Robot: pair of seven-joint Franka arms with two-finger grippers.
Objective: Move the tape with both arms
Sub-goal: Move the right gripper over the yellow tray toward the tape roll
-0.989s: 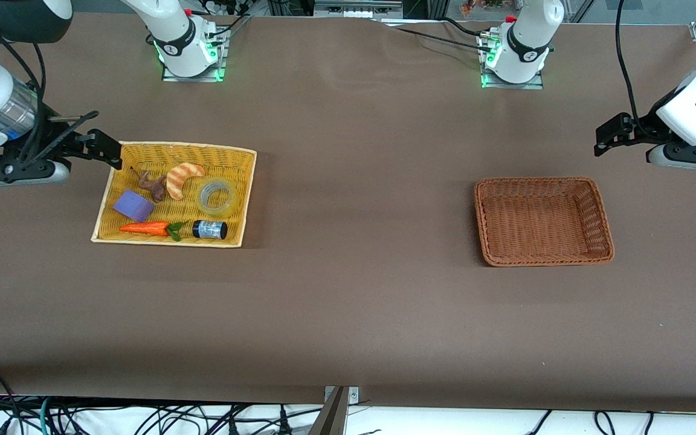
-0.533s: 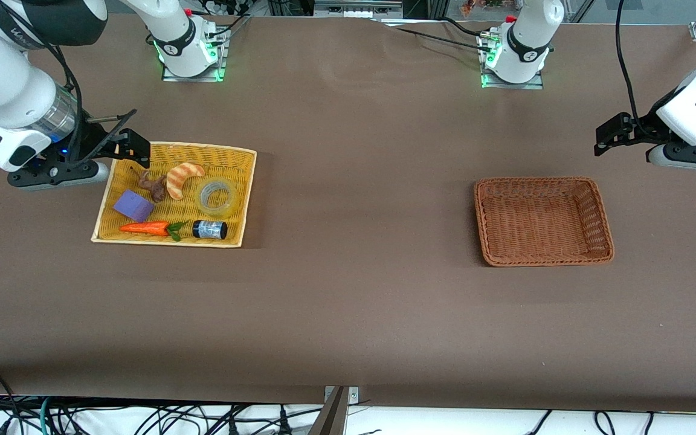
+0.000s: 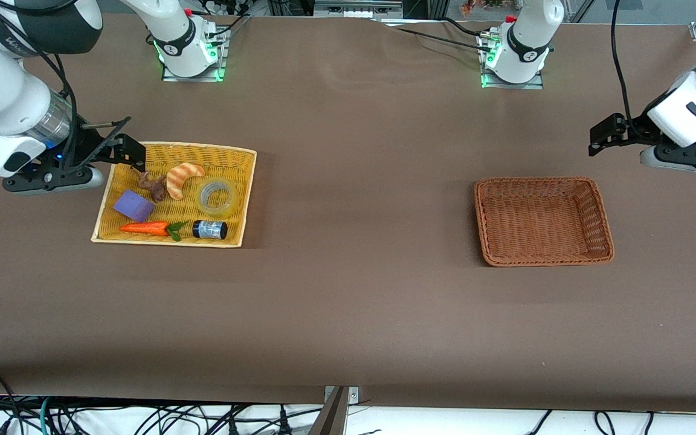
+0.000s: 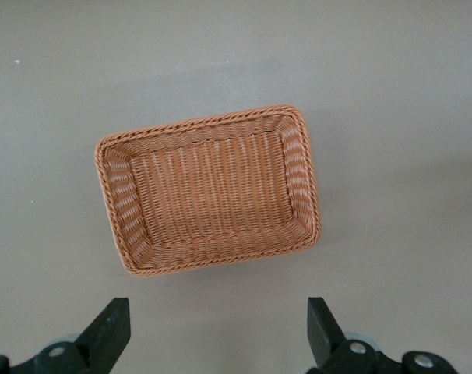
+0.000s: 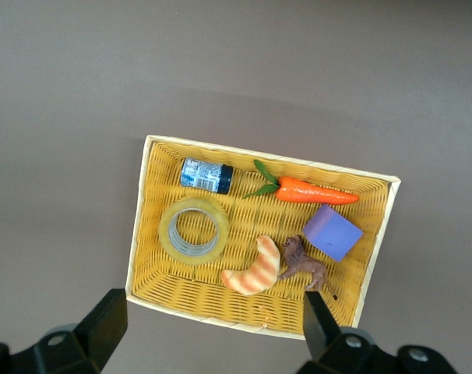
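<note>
The tape (image 3: 217, 198) lies flat in the yellow basket (image 3: 250, 193), near the basket's end that faces the table's middle. In the right wrist view the tape (image 5: 194, 231) is beside the dark jar. My right gripper (image 3: 133, 154) is open and empty. It hangs over the basket's corner at the right arm's end, on the robots' side, well apart from the tape. In its own view the right gripper (image 5: 213, 312) stands over the basket's rim (image 5: 139, 226). My left gripper (image 3: 602, 134) is open and empty, over bare table near the brown basket (image 3: 603, 217). It also shows in the left wrist view (image 4: 218, 315).
The yellow basket also holds a striped croissant (image 3: 182, 178), a brown animal figure (image 3: 153, 186), a purple block (image 3: 133, 205), a carrot (image 3: 145, 228) and a small dark jar (image 3: 209, 229). The brown basket (image 4: 111, 202) holds nothing. Brown table lies between the baskets.
My right gripper has swung from outside the yellow basket to over its corner, then eased back a little. My left gripper has shifted slightly.
</note>
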